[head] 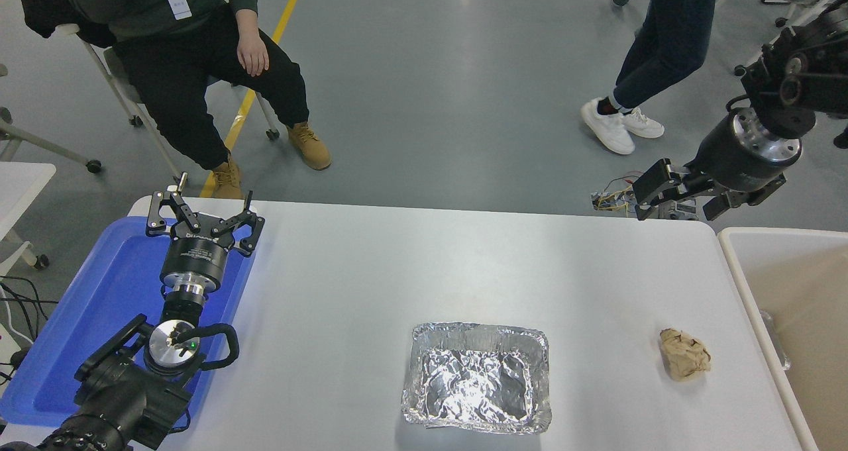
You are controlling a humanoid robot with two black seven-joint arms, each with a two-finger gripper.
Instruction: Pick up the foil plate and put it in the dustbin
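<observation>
Two claws point(202, 214) point(676, 196) open, empty; foil plate point(477, 378) on table point(371, 272).

Blue tray point(79, 318), paper ball point(684, 353), seated person point(192, 47).

Two black jointed arms, matte housings. Left black metal gripper point(204, 214): linked fingers studded with silver screws, white lettering on cylindrical wrist, polished silver collars, looping black cable, tiny green light. Right black gripper point(682, 196): fat black drum, silver bolted flange.
</observation>
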